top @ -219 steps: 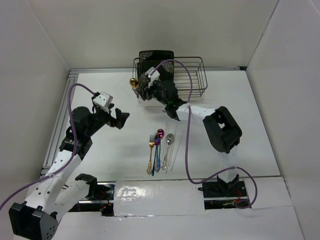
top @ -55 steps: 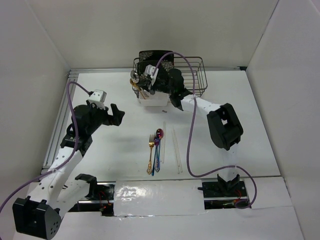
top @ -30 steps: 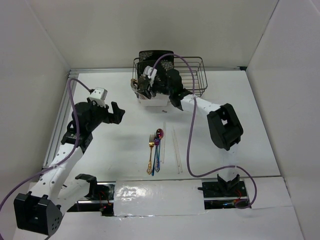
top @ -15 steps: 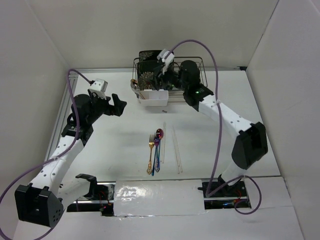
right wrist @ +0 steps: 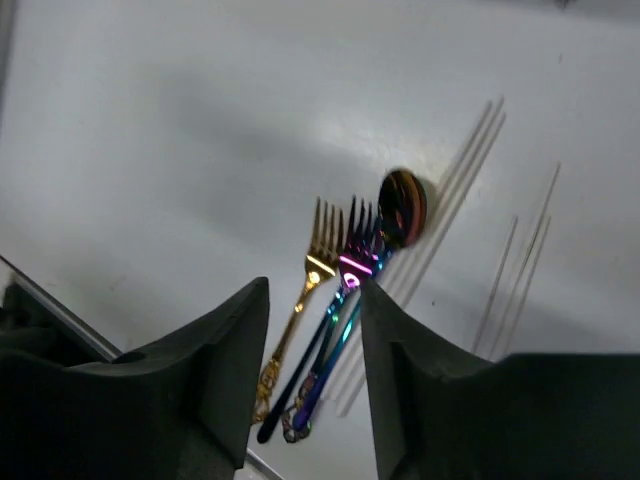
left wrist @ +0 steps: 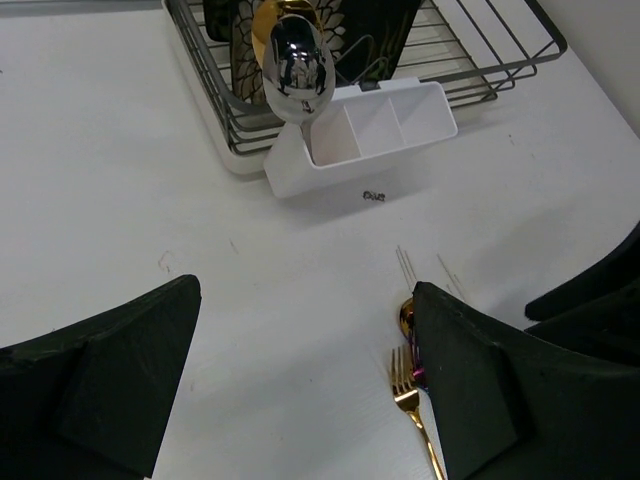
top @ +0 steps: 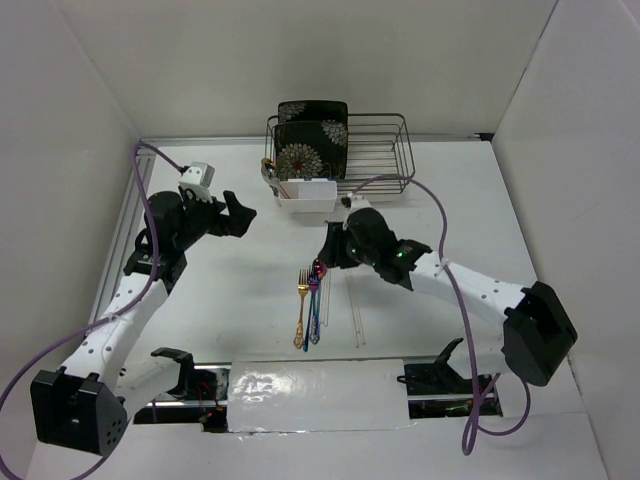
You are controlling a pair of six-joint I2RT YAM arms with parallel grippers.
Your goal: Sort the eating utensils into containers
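Observation:
A gold fork [top: 300, 310], an iridescent fork [right wrist: 350, 268] and an iridescent spoon [right wrist: 403, 205] lie side by side mid-table, with thin pale chopsticks [top: 355, 308] to their right. My right gripper [top: 326, 250] hovers open just above the fork heads, nothing between its fingers [right wrist: 215, 345]. The white caddy [top: 305, 196] stands in front of the wire rack. A silver spoon [left wrist: 297, 60] and a gold one [left wrist: 272, 15] stand bowl-up in its left end. My left gripper [top: 238, 212] hangs open and empty, left of the caddy.
The dark wire dish rack [top: 375, 155] holds black floral plates [top: 312, 148] at the back. White walls close in on three sides. The right arm's purple cable [top: 440, 215] loops over the table.
My right arm has swung from the caddy at the back down to above the utensils mid-table. The left arm has edged slightly toward the back.

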